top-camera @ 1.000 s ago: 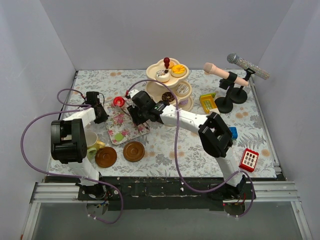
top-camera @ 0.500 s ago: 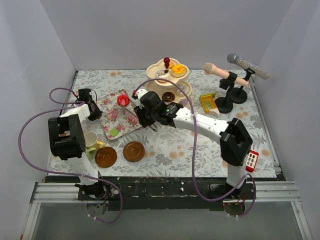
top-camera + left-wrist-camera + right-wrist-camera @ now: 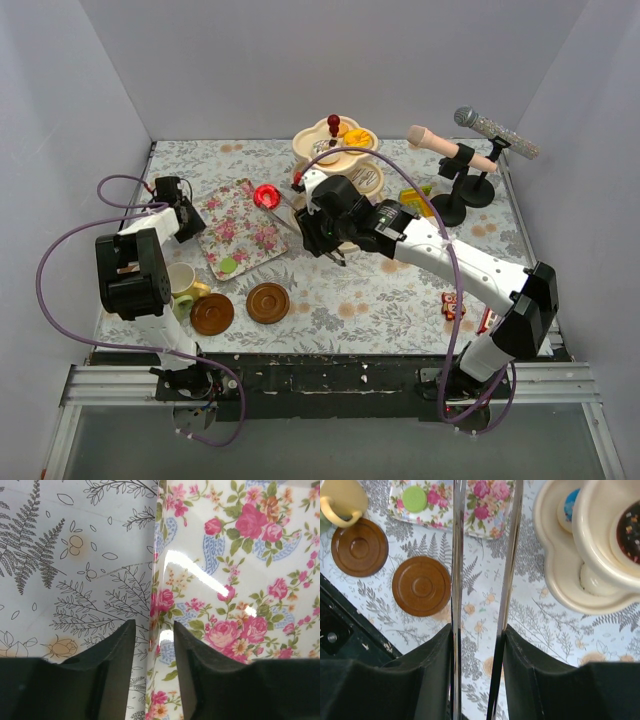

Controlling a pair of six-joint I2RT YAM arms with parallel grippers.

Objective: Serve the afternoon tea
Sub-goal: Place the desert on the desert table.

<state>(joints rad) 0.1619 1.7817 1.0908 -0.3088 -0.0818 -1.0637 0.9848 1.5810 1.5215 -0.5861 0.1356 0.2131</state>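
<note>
The cream three-tier stand [image 3: 340,170] with a red knob [image 3: 333,122] stands at the back middle and holds several toy cakes. My right gripper [image 3: 318,235] is shut on the metal tongs [image 3: 290,215], whose tips pinch a red donut [image 3: 265,195] above the floral tray's [image 3: 245,235] far corner. In the right wrist view the gripper [image 3: 477,630] holds the tongs [image 3: 457,555] beside the stand [image 3: 560,580]; the donut is out of that view. A green disc [image 3: 229,265] lies on the tray. My left gripper [image 3: 188,222] [image 3: 154,630] is releasing the tray's left rim [image 3: 156,580].
A cream cup [image 3: 182,278] and a green one sit at the front left beside two brown saucers [image 3: 212,313] [image 3: 267,302]. Two microphones on stands [image 3: 465,165] and a yellow block [image 3: 415,203] are at the back right. A small red block [image 3: 452,305] lies at the front right.
The tray slid left and back with my left gripper. My right arm swung right toward the stand, carrying the tongs and red donut a little to the right.
</note>
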